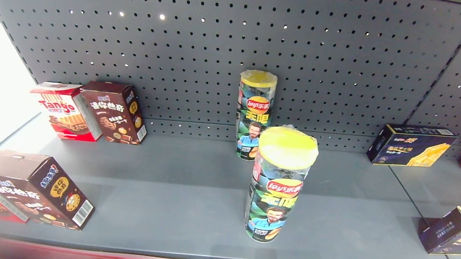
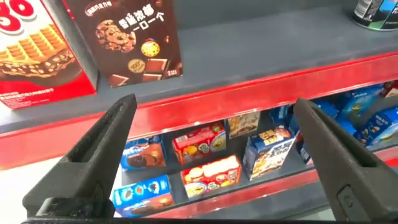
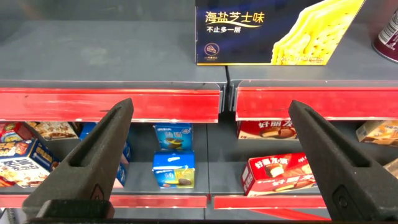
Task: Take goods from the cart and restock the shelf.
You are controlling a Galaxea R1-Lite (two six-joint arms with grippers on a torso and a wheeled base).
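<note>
Two tall chip cans with yellow lids stand upright on the grey shelf (image 1: 175, 199), one near the front (image 1: 279, 183) and one at the back (image 1: 255, 115). My left gripper (image 2: 214, 104) is open with nothing between its fingers. It sits below and in front of the shelf's red front edge (image 2: 249, 84), under a red wafer box (image 2: 37, 56) and a brown cookie box (image 2: 124, 37). My right gripper (image 3: 211, 107) is also open and holds nothing. It faces the red shelf edge (image 3: 112, 102) below a dark cracker box (image 3: 273, 31).
On the shelf's left are a red wafer box (image 1: 65, 110), a brown cookie box (image 1: 114, 112) and a second brown box (image 1: 34, 188) at the front. Dark cracker boxes (image 1: 412, 146) (image 1: 455, 229) lie on the right. The lower shelf holds several boxes (image 2: 199, 146) (image 3: 174, 168).
</note>
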